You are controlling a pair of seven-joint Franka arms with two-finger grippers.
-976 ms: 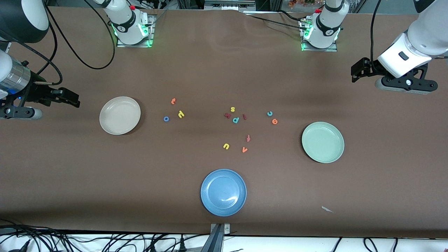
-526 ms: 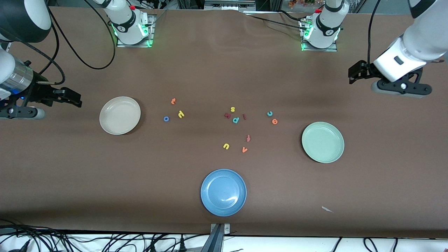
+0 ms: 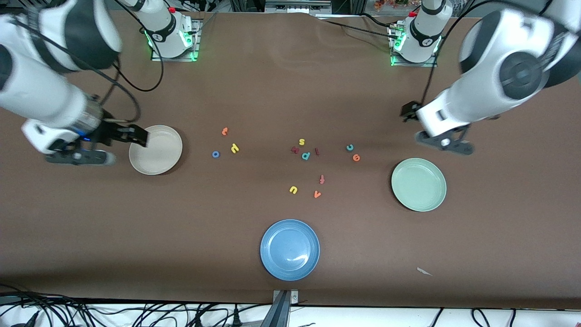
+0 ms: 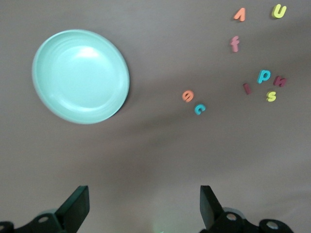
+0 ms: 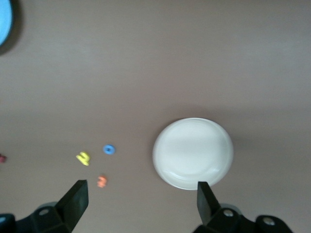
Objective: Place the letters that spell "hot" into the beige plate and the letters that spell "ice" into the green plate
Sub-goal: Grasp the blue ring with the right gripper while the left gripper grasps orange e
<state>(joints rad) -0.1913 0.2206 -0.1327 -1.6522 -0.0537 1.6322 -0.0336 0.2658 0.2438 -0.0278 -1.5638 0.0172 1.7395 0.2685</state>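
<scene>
Over the brown table point(image 3: 272, 91), left hand point(image 4: 143, 208) wide, right hand point(image 5: 141, 206) wide, foam letters h point(image 3: 234, 147), o point(image 3: 215, 154), t point(image 3: 224, 131) loose

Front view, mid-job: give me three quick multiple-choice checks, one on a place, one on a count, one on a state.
1. Which plate lies nearest the front camera?
A. the beige plate
B. the blue plate
C. the green plate

2. How many foam letters lie inside plates?
A. none
B. three
C. six

3. How do the left pincer and right pincer stand?
A. both shut on letters
B. one holds the orange t
C. both open, holding nothing

Answers: 1 B, it sits lowest in the front view. 2 A, all three plates are bare and every letter lies on the table. 3 C, each wrist view shows spread fingers with nothing between them.
</scene>
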